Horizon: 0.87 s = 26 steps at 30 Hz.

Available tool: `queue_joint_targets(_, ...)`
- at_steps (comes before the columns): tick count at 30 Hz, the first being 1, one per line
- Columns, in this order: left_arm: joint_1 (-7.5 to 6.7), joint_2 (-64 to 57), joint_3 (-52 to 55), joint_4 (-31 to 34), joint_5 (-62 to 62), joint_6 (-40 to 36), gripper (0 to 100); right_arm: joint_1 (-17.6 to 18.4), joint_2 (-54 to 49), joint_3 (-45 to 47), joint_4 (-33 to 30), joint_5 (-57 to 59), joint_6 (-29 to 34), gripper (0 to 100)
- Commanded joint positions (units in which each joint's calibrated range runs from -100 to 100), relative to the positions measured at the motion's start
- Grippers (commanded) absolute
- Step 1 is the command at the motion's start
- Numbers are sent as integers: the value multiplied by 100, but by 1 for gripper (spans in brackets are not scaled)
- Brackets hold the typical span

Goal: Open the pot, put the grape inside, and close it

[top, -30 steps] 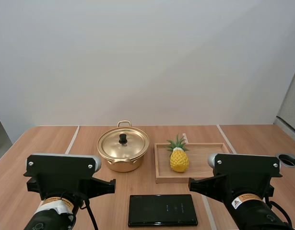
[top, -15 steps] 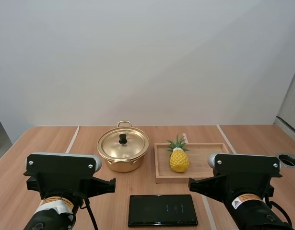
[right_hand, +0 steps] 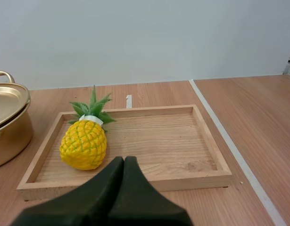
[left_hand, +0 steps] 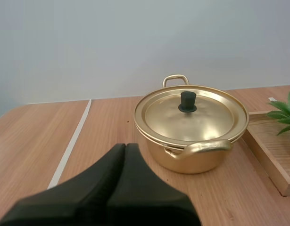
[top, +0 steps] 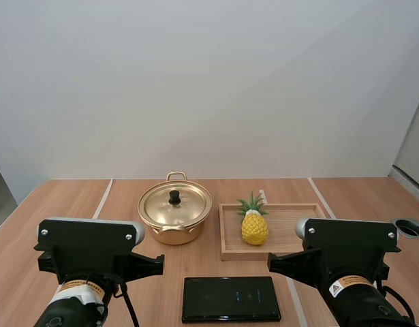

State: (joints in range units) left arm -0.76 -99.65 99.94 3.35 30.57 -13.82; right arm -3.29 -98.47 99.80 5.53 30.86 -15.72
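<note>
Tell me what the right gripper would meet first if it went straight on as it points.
Probably the wooden tray, at its near rim or floor just beside the pineapple; the shut right gripper points slightly past the fruit. Its height is unclear.

The place looks like a robotics lab set up in an office room. The table (top: pixel 73 204) is several wood-topped desks pushed together, with pale seams (top: pixel 102 199) between them and a cable grommet (top: pixel 408 227) at the far right. A plain white wall (top: pixel 209 88) stands behind. At the near edge sit a left arm (top: pixel 86 255) and a right arm (top: pixel 349 255), facing a pot (top: pixel 175 235) and a toy pineapple (top: pixel 254 228) set out like props.
</note>
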Motion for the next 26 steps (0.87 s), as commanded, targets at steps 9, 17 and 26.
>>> queue_joint_targets(9, 1, -35, 6, -50, -140, 18, 0, -24, -10, 20, 204, -170, -12, 0)
queue_joint_targets(17, 1, -35, 6, -50, -192, 18, 0, -24, -10, 20, 281, -170, -12, 0)
queue_joint_targets(26, 1, -35, 6, -50, -192, 18, 0, -24, -10, 20, 281, -170, -12, 0)
